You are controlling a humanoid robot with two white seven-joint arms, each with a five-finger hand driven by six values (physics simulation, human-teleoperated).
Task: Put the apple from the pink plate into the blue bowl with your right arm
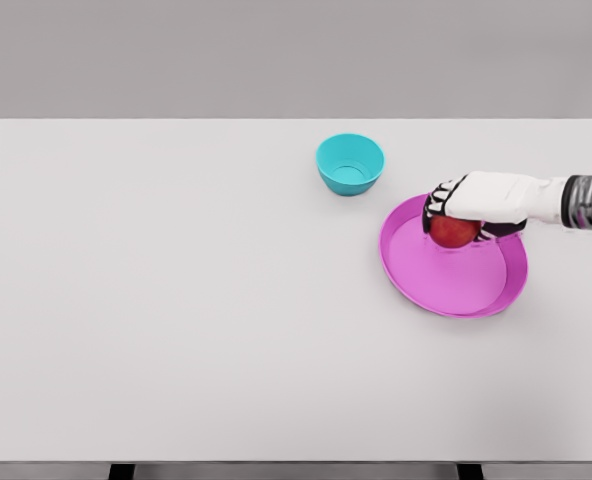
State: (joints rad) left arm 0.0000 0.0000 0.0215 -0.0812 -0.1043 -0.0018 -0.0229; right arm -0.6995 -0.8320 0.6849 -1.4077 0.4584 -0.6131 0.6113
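Right now the round, glossy red apple [453, 233] sits on the upper part of the flat pink plastic plate [454, 290], its top covered by the white right hand [469, 203], whose dark-jointed fingers [439, 198] curl around it. Up and to the left of the plate, close by but apart, stands the small turquoise-blue bowl [350, 164]. Left of the plate the white table [176, 300] stretches wide; its right edge lies near.
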